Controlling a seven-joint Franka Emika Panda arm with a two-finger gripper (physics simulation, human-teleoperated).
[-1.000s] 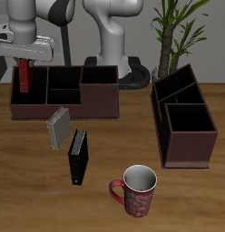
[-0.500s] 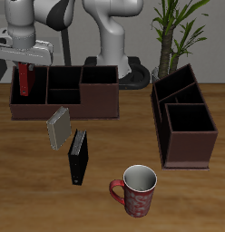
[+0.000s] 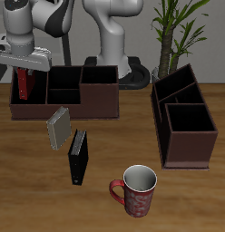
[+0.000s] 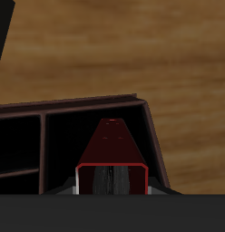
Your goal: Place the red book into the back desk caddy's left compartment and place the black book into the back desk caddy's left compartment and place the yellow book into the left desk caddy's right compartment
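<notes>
Here, end effector (image 3: 25, 69) pinching upright red book (image 3: 24, 84), partly inside back desk caddy (image 3: 87, 101).

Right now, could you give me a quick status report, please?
Gripper shut on red book, lowering it upright into back caddy end compartment. Black book and yellow book on table. Nothing in the way.

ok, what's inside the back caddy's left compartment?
The red book stands upright in the back desk caddy, top sticking out. The gripper hides its top edge; the compartment floor isn't visible.
</notes>
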